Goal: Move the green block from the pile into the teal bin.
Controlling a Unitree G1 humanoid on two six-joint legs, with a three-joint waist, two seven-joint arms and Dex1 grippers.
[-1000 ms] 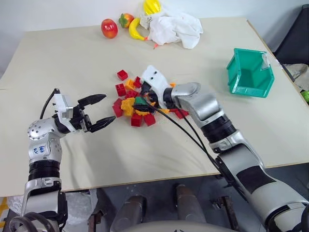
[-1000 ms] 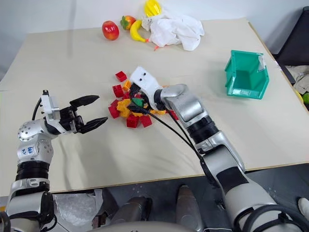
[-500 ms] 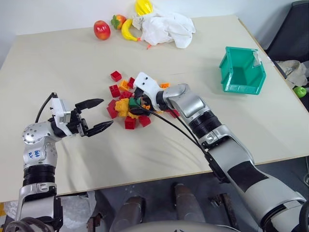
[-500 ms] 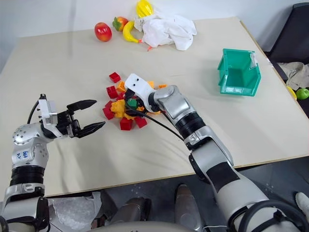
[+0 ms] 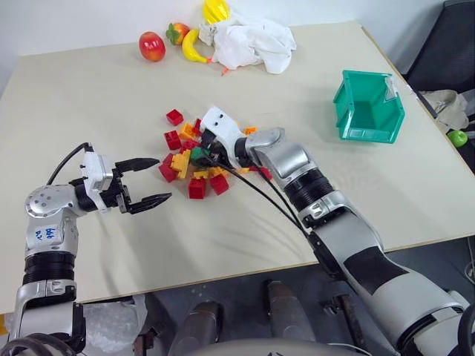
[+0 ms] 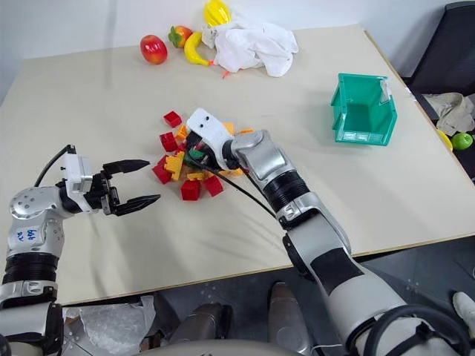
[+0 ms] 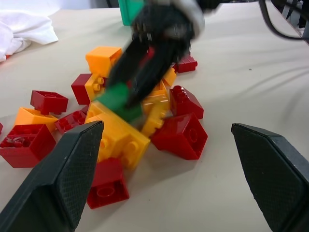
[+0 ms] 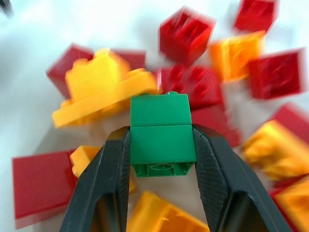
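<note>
the right gripper (image 8: 161,154) pinches the green block (image 8: 160,134) by its sides, just above the pile (image 5: 194,159), ready to carry it to the teal bin (image 5: 369,105), well apart; the left gripper (image 5: 148,180) waits open beside the pile.

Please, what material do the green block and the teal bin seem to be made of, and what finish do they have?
The small dark-green studded toy block, gripped in the right pincer, looks like hard moulded plastic: sharp edges, smooth faces with a slight sheen. The small teal bin with slanted walls also seems to be moulded plastic: thin rigid walls, one even colour, a fairly dull finish.
</note>
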